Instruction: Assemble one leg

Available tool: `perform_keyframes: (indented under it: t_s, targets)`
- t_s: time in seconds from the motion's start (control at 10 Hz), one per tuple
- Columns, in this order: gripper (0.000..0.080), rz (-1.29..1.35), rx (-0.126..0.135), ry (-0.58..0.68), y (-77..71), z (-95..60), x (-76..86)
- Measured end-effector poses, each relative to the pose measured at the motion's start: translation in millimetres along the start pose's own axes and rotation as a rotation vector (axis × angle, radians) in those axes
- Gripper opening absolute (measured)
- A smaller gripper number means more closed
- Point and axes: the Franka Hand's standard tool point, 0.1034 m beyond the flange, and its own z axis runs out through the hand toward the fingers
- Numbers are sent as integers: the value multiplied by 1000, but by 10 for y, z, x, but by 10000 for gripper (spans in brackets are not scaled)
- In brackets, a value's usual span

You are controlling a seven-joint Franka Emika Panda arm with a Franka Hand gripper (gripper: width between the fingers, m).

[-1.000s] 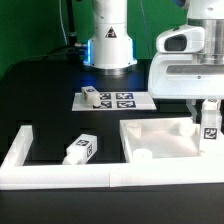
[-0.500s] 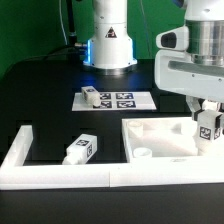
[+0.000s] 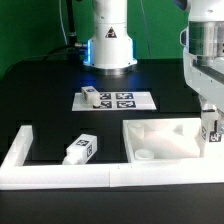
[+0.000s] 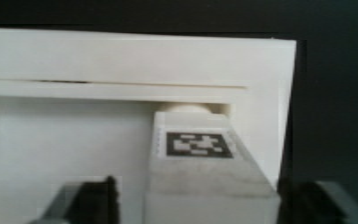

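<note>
My gripper [image 3: 211, 118] is at the exterior view's far right, partly open around a leg [image 3: 211, 129], a stubby white block with a square tag. The leg stands upright by itself at the far right corner of the large white panel [image 3: 160, 133]. In the wrist view the leg [image 4: 206, 150] sits between the dark fingers [image 4: 94, 200] of my gripper [image 4: 208, 208], its end by a round boss at the corner of the panel [image 4: 123, 60].
A second leg [image 3: 80, 149] lies on the black table at the left. A third leg [image 3: 91, 97] rests on the marker board [image 3: 128, 100]. A white L-shaped barrier [image 3: 20, 150] runs along the left and front. The robot base [image 3: 108, 40] stands behind.
My gripper has turned. The leg has stayed at the panel's corner.
</note>
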Motion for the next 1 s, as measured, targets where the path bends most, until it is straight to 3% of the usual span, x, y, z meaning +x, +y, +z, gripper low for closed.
perform_keyframes:
  t_s: [0.1, 0.2, 0.3, 0.4, 0.6, 0.9, 1.0]
  targets:
    - [550, -54, 6, 2, -10, -2, 10]
    - [550, -241, 58, 24, -77, -11, 67]
    - [629, -425, 74, 40, -78, 4, 63]
    - [643, -569, 77, 45, -49, 36, 6]
    - [649, -648, 64, 55, 21, 42, -215]
    - [649, -867, 53, 76, 6, 46, -119]
    - [649, -1070, 29, 86, 24, 63, -101]
